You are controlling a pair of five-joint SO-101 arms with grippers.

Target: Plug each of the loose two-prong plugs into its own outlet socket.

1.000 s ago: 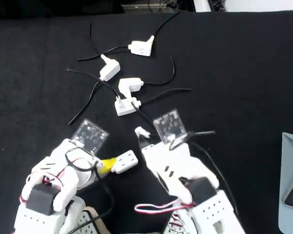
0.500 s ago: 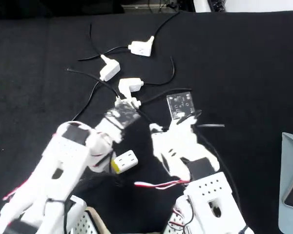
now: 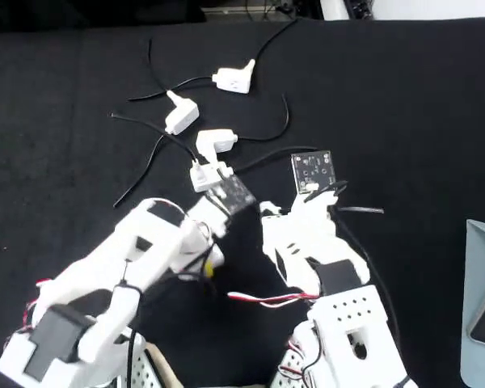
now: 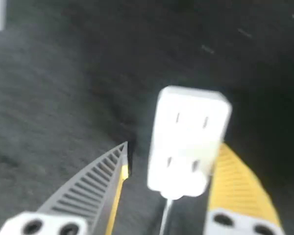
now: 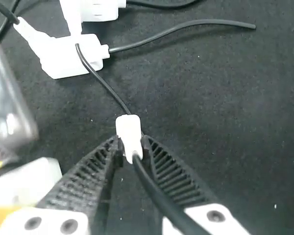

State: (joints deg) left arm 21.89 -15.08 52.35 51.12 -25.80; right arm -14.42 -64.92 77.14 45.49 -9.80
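The right pincer (image 5: 131, 147) is clamped on a small white plug (image 5: 130, 128) that has a black cord. The plug is near the middle of the black worktop (image 3: 404, 97), not far from a white block (image 5: 68, 54) with cords on it. The left pincer (image 4: 174, 147) has its yellow fingers (image 4: 235, 181) apart, one on each side of a white outlet socket (image 4: 188, 127). The socket touches one finger, and a thin dark gap shows by the other. A far white piece (image 3: 234, 79) lies at the back
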